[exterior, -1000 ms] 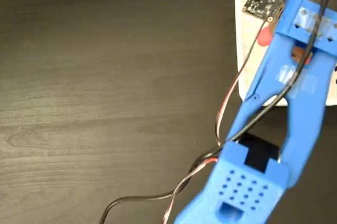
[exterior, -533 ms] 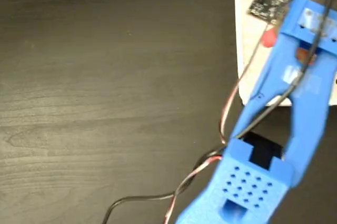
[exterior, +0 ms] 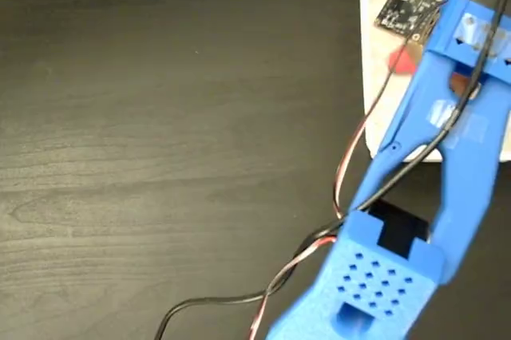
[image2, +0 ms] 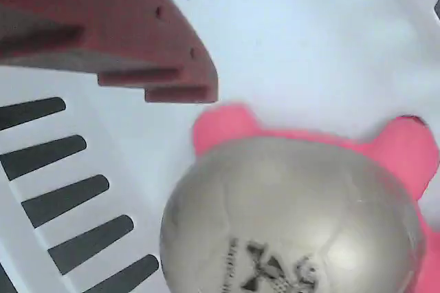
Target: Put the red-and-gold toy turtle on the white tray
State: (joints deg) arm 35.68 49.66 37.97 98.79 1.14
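Judging the red-and-gold toy turtle [image2: 289, 217] soft, light and slick on its shell, I would have pinched it across the dome's flanks; it lay inside the white tray [image2: 309, 45], beside the slots, and I couldn't tell my tool's [image2: 180, 92] spread.

Gold-shelled turtle [image2: 289, 217], upright, on white tray [image2: 302, 45]

Table [exterior: 160, 116] left of white tray [exterior: 375, 77] open; arm [exterior: 447, 156] overhangs tray
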